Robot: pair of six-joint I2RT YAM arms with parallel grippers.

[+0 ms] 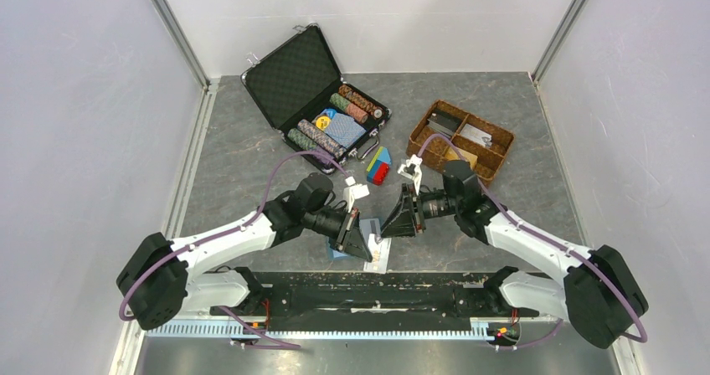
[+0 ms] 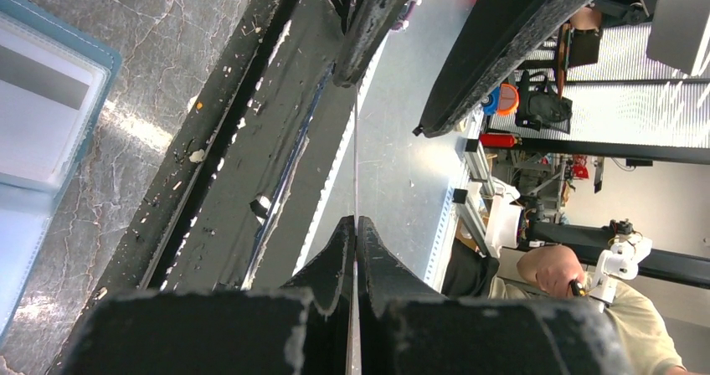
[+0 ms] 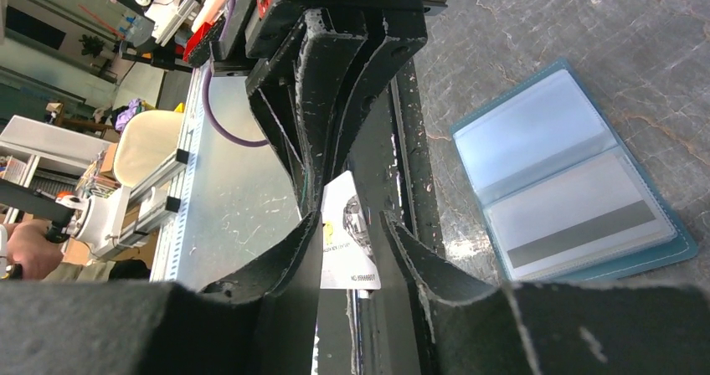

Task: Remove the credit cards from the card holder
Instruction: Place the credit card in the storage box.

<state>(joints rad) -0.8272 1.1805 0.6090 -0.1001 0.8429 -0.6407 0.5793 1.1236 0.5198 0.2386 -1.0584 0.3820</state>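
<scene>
The card holder point(image 3: 569, 182) is a light-blue wallet lying open on the table; a grey-striped card point(image 3: 582, 233) sits in its nearer pocket. It shows beneath my left gripper in the top view point(image 1: 336, 254) and at the left edge of the left wrist view point(image 2: 42, 132). My left gripper point(image 2: 356, 220) is shut on a thin white printed card point(image 3: 347, 233), seen edge-on in its own view point(image 2: 356, 157), and holds it above the table's front edge point(image 1: 378, 256). My right gripper point(image 3: 352, 216) is open, its fingers either side of that card's free end, facing the left gripper point(image 1: 366, 243).
An open black chip case point(image 1: 314, 90) stands at the back left, a brown wicker tray point(image 1: 460, 141) at the back right. Coloured blocks point(image 1: 379, 167) lie between them. A black rail point(image 1: 368, 295) runs along the near edge.
</scene>
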